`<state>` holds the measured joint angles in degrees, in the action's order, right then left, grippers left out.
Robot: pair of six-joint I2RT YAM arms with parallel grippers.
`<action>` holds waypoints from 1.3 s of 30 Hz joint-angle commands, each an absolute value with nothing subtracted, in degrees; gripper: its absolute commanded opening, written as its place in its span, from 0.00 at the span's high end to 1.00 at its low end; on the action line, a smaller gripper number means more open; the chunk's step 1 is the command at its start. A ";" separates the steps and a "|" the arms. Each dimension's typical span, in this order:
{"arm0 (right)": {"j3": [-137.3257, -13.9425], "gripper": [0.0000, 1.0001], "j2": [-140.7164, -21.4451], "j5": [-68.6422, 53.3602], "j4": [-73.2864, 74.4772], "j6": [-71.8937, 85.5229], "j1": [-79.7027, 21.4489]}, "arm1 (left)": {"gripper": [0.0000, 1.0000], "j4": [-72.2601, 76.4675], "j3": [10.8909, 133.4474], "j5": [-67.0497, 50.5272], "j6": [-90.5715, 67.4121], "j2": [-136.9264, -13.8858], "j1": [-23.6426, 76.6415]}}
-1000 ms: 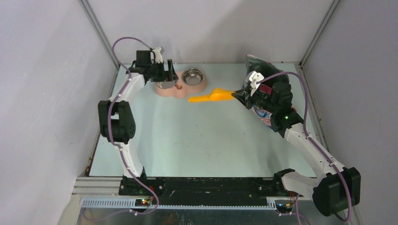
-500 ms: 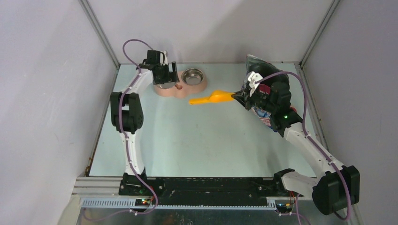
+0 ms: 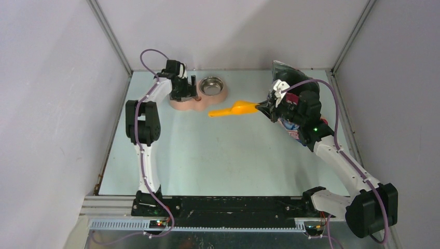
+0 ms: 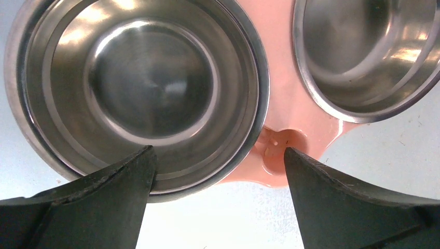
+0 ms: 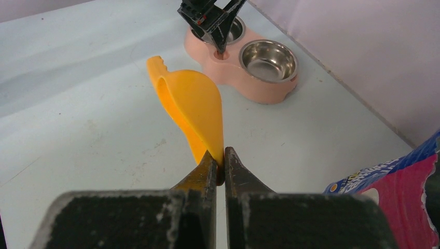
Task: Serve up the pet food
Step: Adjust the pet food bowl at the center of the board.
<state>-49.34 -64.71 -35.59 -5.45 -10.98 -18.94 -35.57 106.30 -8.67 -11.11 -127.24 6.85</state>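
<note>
**Open gripper over the feeder, scoop pinched beside the bag**

In the upper left of the overhead view, the left gripper (image 3: pixel 186 89) hangs over the pink twin-bowl feeder (image 3: pixel 200 101), its jaws spread wide and gripping nothing. From its wrist camera, one finger (image 4: pixel 119 181) overlaps the near rim of the left steel bowl (image 4: pixel 150 83). The other sits beside the small notch in the pink base between the bowls; whether either touches, I cannot tell. That bowl shows only bare polished steel, and so does the right steel bowl (image 4: pixel 363 52).

Just right of the feeder, over the pale table (image 3: pixel 218 155), is the yellow scoop (image 3: pixel 233 109), its handle pointing left. The right gripper (image 3: pixel 265 106) has its jaws clamped tight on the scoop's wide end. From that wrist, the scoop is seen from its outer side, so I cannot see into it.

Behind that wrist, in the upper right, is the cat food bag (image 3: pixel 287 71), partly hidden by the arm. What is inside it I cannot see.
</note>
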 commanded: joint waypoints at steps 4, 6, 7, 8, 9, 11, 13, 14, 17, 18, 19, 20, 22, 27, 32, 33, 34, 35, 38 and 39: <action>-51.86 1.00 -64.08 -36.10 -7.16 -11.03 -18.96 | 0.00 -39.61 106.44 -6.10 -9.28 -124.05 7.12; -51.86 1.00 -64.00 -36.16 -7.20 -10.87 -18.90 | 0.00 -40.35 106.66 -5.13 -8.36 -123.66 7.06; -51.83 1.00 -63.92 -36.16 -7.20 -10.84 -18.90 | 0.00 -40.80 106.93 -4.51 -8.09 -123.59 7.05; -51.84 1.00 -63.87 -36.14 -7.21 -10.75 -18.90 | 0.00 -41.01 107.03 -4.23 -7.67 -123.47 7.04; -51.85 1.00 -63.76 -36.13 -7.21 -10.69 -18.85 | 0.00 -41.28 107.18 -3.67 -7.53 -123.48 7.08; -51.86 1.00 -63.54 -36.20 -7.23 -10.49 -18.78 | 0.00 -41.47 107.33 -2.40 -6.98 -123.41 7.09; -51.86 1.00 -63.36 -36.33 -7.21 -10.21 -18.58 | 0.00 -41.76 107.54 -0.88 -6.39 -123.47 7.23; -51.86 1.00 -63.30 -36.44 -7.21 -10.11 -18.52 | 0.01 -41.88 107.65 -0.40 -5.99 -123.50 7.31; -51.93 1.00 -63.16 -36.54 -7.21 -9.89 -18.30 | 0.06 -42.33 108.12 -0.65 -4.83 -123.72 7.70; -51.89 1.00 -63.12 -36.56 -7.25 -9.87 -18.29 | 0.07 -42.44 108.16 -0.91 -4.52 -123.77 7.85; -51.89 1.00 -63.07 -36.56 -7.31 -9.83 -18.24 | 0.09 -42.49 108.23 -1.11 -3.77 -123.85 8.18; -51.87 1.00 -63.03 -36.56 -7.30 -9.79 -18.22 | 0.10 -42.79 108.30 -1.42 -3.33 -123.97 8.44; -51.87 1.00 -62.95 -36.63 -7.31 -9.72 -18.14 | 0.12 -43.19 108.39 -2.08 -2.11 -124.09 9.16; -51.86 1.00 -62.74 -36.81 -7.29 -9.54 -17.95 | 0.19 -44.18 108.22 -3.21 -0.12 -124.19 10.78; -51.86 1.00 -62.54 -37.15 -7.29 -9.19 -17.77 | 0.22 -45.25 108.08 -4.98 2.13 -123.87 11.07; -51.86 1.00 -62.50 -37.19 -7.29 -9.21 -17.72 | 0.23 -45.34 107.96 -5.31 2.42 -123.63 11.07; -51.90 1.00 -62.50 -37.19 -7.29 -9.14 -17.74 | 0.24 -45.35 107.67 -5.56 2.57 -123.51 11.07; -51.92 1.00 -62.49 -37.20 -7.34 -9.09 -17.75 | 0.25 -45.44 107.49 -5.96 2.91 -123.25 11.07; -51.88 1.00 -62.45 -37.23 -7.40 -8.99 -17.68 | 0.27 -45.49 106.27 -6.62 3.94 -122.56 11.14; -51.87 1.00 -62.41 -37.30 -7.39 -8.93 -17.63 | 0.27 -45.52 105.96 -6.88 4.17 -122.20 11.11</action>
<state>-49.34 -63.96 -36.21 -5.19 -10.00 -17.98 -44.14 106.30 -4.89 1.26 -126.63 10.96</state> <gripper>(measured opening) 0.041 0.736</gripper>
